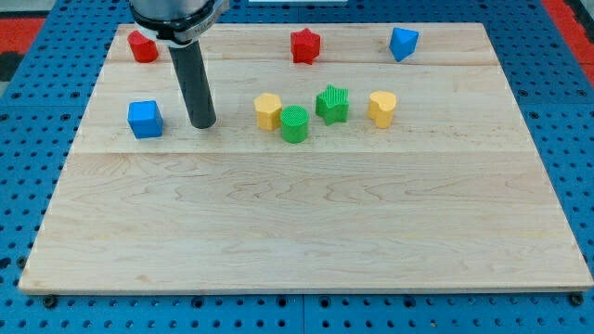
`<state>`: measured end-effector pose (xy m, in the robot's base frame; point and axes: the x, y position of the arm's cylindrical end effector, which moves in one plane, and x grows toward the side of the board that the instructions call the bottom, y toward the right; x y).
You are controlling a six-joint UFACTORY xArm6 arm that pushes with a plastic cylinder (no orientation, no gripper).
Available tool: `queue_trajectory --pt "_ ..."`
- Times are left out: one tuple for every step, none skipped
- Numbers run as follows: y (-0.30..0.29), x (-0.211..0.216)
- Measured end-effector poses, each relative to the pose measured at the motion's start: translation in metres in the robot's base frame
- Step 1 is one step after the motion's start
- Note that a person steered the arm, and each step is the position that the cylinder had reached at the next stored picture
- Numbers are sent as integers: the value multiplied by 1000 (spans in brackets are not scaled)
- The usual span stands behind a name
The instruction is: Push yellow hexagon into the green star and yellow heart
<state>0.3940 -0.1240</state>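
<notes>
A: Wooden board (306, 232), pale, on a blue pegboard surface (28, 186). From the view's left?

B: Red block (142, 46), shape unclear, near the top left corner, partly behind the arm. Below it, blue cube (144, 119) near the left edge. Just right of the cube, dark rod standing upright, my tip (202, 124) down on the wood.

A: Any pincer, spread or pressed?

B: None to report; only a plain rod, touching no block.

A: And the yellow hexagon?

B: Yellow hexagon (268, 110) to the right of my tip, at about the same height in the view, bare wood between them. Green cylinder (294, 123) touching or nearly touching the hexagon's lower right side. Farther right, green star (332, 103), close to the cylinder, then yellow heart (381, 108), a small gap after the star.

A: Along the top?

B: Red star (305, 44) above the hexagon-and-star row, well apart from it. Blue block (403, 43), angular, farther right near the top edge.

A: Room for moving?

B: Whole lower half of the board bare wood down to the bottom edge. Right of the heart, open wood out to the right edge. Middle row well clear of every edge.
</notes>
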Motion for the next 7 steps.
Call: queue_trajectory --pt "35 0" --pt "85 -31" --pt "119 -42" --pt "143 -43" --pt "163 -37" --pt "194 -80" --pt "212 -52"
